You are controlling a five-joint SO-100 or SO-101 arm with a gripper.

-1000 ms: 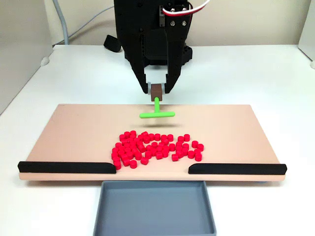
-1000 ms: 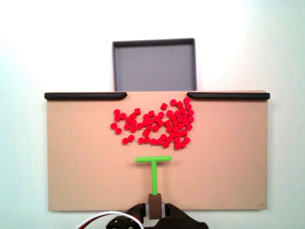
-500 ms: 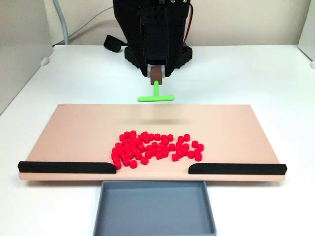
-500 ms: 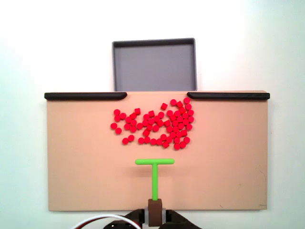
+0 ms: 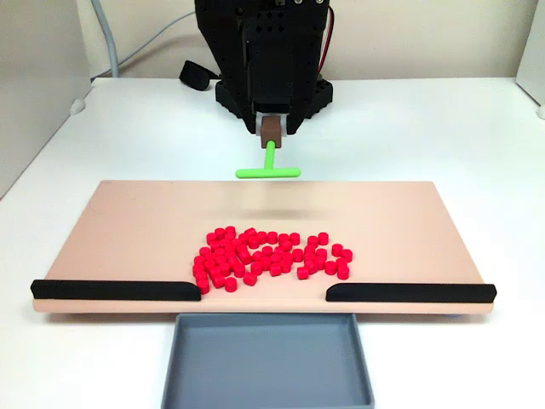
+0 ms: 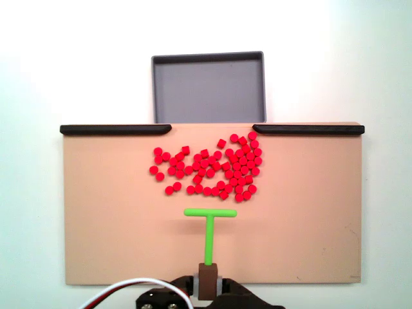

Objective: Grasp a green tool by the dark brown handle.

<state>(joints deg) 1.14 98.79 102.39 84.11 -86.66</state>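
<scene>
The bright green T-shaped tool hangs in the air above the far edge of the tan board, crossbar toward the red pieces. Its dark brown handle sits between the fingers of my black gripper, which is shut on it. From above, the green tool points its crossbar up the picture, and the dark brown handle is clamped by the gripper at the bottom edge. The tool's faint shadow lies on the board below it.
Several small red cylinders are heaped mid-board. Two long black strips line the board's near edge, with a gap over a grey tray. The arm's black base stands behind.
The gripper has lifted the green tool off the board and drawn it back toward the arm's base; over the last half second it barely shifts.
</scene>
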